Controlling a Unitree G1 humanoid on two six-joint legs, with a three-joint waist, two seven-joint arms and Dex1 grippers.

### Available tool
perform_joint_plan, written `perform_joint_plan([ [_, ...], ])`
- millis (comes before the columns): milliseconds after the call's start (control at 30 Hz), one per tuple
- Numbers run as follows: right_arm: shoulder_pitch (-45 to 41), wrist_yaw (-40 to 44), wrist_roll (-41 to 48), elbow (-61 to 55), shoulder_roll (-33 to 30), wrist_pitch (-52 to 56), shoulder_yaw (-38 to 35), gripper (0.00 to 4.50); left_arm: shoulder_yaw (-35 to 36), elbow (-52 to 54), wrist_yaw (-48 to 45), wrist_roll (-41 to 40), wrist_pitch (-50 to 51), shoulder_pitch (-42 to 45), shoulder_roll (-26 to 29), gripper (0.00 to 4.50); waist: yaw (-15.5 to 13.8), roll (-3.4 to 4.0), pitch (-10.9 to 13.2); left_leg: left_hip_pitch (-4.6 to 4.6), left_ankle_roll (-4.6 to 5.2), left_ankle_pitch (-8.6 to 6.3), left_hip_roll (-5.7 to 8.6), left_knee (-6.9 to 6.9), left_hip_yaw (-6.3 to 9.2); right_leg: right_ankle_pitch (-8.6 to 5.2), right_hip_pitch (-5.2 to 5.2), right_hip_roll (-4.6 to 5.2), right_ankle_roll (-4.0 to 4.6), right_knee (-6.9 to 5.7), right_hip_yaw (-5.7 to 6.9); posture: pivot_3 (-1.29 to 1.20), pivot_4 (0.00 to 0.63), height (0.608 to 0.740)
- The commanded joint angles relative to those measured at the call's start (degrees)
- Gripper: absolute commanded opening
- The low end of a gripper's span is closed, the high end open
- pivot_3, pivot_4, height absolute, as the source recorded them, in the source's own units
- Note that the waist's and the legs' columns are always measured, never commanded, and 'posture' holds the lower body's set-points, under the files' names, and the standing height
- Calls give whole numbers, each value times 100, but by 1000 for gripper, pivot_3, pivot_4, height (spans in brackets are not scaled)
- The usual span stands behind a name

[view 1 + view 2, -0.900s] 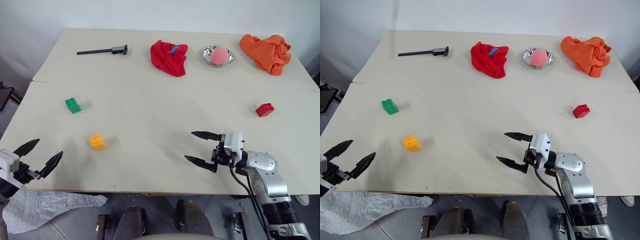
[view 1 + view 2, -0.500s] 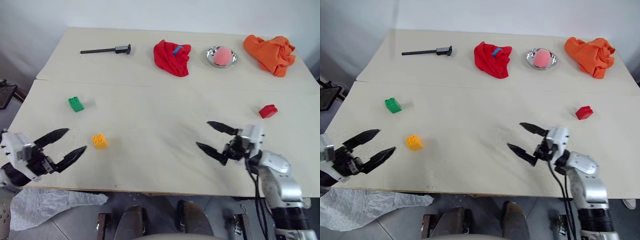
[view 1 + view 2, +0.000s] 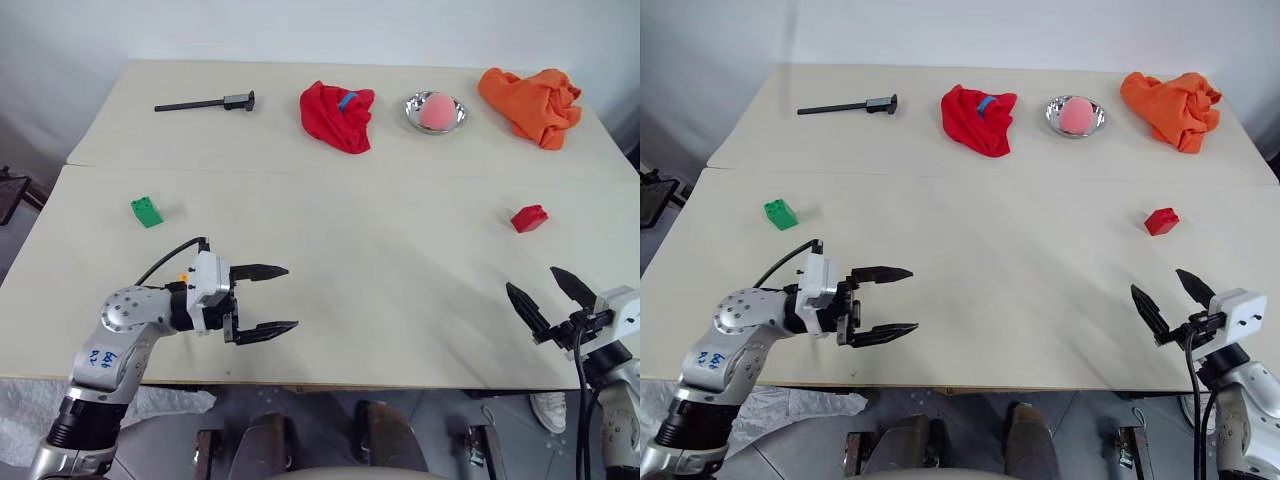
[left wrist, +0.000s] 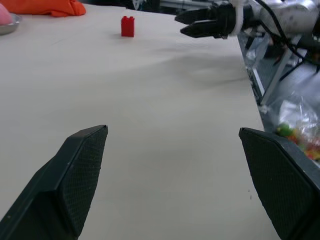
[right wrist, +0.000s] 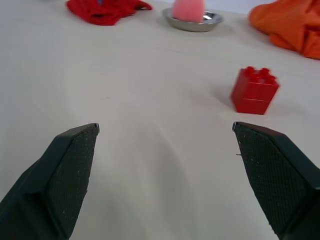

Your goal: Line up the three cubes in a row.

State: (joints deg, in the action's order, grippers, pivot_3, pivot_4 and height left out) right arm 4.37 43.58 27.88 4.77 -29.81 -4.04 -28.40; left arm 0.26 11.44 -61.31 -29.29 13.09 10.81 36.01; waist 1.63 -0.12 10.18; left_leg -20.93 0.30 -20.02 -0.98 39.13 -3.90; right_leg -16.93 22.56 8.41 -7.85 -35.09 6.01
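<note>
Pale table (image 3: 400,300): red cube (image 3: 529,218) ahead of spread right jaws; left jaws spread, empty.

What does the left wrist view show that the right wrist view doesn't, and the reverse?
The left wrist view adds the right end effector, open above the table, and a plastic bag on the floor. The right wrist view adds the red cloth. Shared: the red cube, the orange cloth and the metal bowl.
</note>
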Motion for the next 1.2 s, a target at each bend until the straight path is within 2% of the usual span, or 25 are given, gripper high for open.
perform_joint_plan([
  [33,-743,-781,-305,-58,-246,681,223,4500,-18,-48,-123,95,-136,72,33,4473,17,3,0,7,0,0,-1,0,4,0,0,0,0,-4,-6,0,150,740],
  [200,-2083,-1309,-735,795,-646,1237,456,4500,-59,-43,-126,165,-213,123,-7,4473,-32,9,2,10,1,-1,3,-1,16,0,3,3,0,-9,-17,0,150,740],
  [300,-3307,-1453,-1362,2250,-1063,1025,866,4500,-134,16,-100,270,-296,87,-35,4473,-45,9,2,-14,5,0,9,9,10,1,4,4,-1,0,-4,0,150,740],
  [467,-4309,-1421,-1835,3755,-1442,828,1215,4500,-181,143,-4,411,-334,-1,-38,4473,-75,17,6,-27,10,2,10,4,13,2,6,6,-3,10,12,0,150,740],
  [633,-4722,-1262,-1994,4609,-1641,1027,1373,4500,-192,214,12,398,-412,-70,-100,4473,-82,17,6,-32,12,1,13,3,11,2,5,8,-4,16,12,0,150,740],
  [833,-4794,-706,-1917,4987,-1582,1336,1467,4500,-245,265,-32,362,-450,-70,-193,4473,-33,17,6,-30,12,1,11,4,8,3,4,8,-5,14,12,0,150,740],
  [933,-4841,-683,-1958,5119,-1563,1348,1497,3926,-232,228,-49,367,-451,-40,-184,4500,-12,17,6,-29,11,1,10,4,8,3,4,7,-5,14,12,0,150,740],
  [1167,-4872,-336,-1873,5100,-1533,1141,1486,1571,-154,181,-100,362,-463,-5,-114,4500,-8,17,6,-28,9,2,9,4,9,3,4,6,-5,14,12,0,150,740],
  [1200,-4850,-107,-1826,5018,-1518,1050,1498,1475,-135,174,-102,359,-470,-6,-102,4500,-8,17,6,-28,9,2,8,4,9,3,4,6,-5,14,12,0,150,740],
])
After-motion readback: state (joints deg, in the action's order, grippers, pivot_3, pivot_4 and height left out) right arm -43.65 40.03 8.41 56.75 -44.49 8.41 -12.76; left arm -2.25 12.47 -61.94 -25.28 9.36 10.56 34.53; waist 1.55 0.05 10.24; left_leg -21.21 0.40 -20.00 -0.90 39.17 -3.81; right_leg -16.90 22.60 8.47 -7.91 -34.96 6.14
